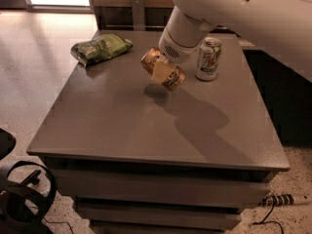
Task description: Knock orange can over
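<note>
Tabletop (112, 126): grey, with bare room to the front and left.
Claw (163, 72): clamped on the orange can (174, 78), which is tilted above the mid-back.
Risk: we judge a swing could topple the white-and-green can (208, 58) nearby.
Roll: a dropped can might run toward an edge.
Bag (101, 48): back-left, well apart.

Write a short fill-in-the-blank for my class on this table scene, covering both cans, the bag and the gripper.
1. The gripper holds the orange can just above the table, and the can is ____ rather than upright.
2. The white-and-green can stands ____ on the table, to the right of the orange can.
3. The snack bag lying near the table's far left corner is ____ in colour.

Missing words: tilted; upright; green.
</note>
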Tool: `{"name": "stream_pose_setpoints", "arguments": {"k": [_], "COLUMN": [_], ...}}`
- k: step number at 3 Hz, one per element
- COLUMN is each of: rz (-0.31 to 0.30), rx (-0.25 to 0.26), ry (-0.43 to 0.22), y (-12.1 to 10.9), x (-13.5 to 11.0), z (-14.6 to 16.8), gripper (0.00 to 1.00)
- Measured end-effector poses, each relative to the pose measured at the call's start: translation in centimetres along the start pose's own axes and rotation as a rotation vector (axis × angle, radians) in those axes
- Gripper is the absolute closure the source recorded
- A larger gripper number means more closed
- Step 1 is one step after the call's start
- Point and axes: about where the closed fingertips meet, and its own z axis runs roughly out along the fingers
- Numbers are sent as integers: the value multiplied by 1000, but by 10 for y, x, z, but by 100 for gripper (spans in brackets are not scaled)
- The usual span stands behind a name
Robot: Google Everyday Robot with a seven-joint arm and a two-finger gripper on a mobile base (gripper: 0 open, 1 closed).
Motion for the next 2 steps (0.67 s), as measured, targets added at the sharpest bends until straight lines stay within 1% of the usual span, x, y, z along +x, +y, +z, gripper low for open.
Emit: {"name": "stream_pose_setpoints", "arguments": {"k": [1,2], "rz": [-32,-38], "rx": [-42,-96], "ry": [56,81], "y": [13,29], "x": [3,9], "z": [11,32], "gripper": [100,100]}}
